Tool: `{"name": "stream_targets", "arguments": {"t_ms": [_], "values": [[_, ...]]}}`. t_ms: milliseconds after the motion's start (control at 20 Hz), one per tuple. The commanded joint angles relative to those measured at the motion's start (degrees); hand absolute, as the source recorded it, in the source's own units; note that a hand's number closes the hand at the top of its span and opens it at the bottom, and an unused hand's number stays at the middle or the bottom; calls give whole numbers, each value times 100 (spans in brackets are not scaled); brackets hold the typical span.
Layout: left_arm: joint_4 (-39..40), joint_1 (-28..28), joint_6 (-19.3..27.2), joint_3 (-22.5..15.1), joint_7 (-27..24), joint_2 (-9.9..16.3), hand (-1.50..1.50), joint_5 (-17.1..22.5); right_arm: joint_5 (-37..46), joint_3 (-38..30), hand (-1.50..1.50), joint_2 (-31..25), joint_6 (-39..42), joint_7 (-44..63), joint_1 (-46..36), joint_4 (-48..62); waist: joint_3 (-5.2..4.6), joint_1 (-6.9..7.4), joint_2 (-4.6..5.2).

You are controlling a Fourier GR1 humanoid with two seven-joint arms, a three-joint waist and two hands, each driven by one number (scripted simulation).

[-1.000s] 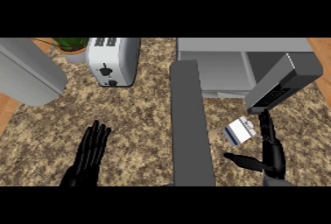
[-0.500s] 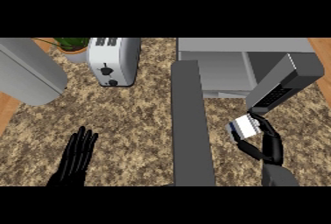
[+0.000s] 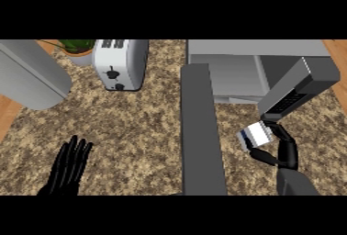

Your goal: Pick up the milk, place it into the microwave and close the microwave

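Observation:
The milk (image 3: 254,135) is a small white carton with a blue stripe, held at the counter just in front of the microwave (image 3: 254,69). My right hand (image 3: 281,149) is shut on it, fingers and thumb curled round its right side. The microwave stands open at the upper right, its door (image 3: 298,89) swung out toward me, left of the carton. My left hand (image 3: 68,165) rests open at the lower left, fingers straight.
A white toaster (image 3: 120,63) stands at the back left with a potted plant (image 3: 76,47) behind it. A large grey object (image 3: 30,78) lies at the far left. The microwave's door, a tall grey panel (image 3: 200,128), runs down the middle of the counter, left of the milk.
My right hand closed round the milk. My left hand drew back toward the lower left edge.

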Motion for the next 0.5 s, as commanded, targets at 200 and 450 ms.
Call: {"name": "stream_targets", "arguments": {"t_ms": [200, 450], "values": [[-311, 156, -380, 380, 97, 280, -150, 368, 436, 217, 150, 56, -867, -325, -158, 539, 36, 33, 47], [-270, 245, -339, 401, 175, 185, -150, 365, 161, 169, 150, 149, 276, -604, -244, 269, 35, -8, 35]]}}
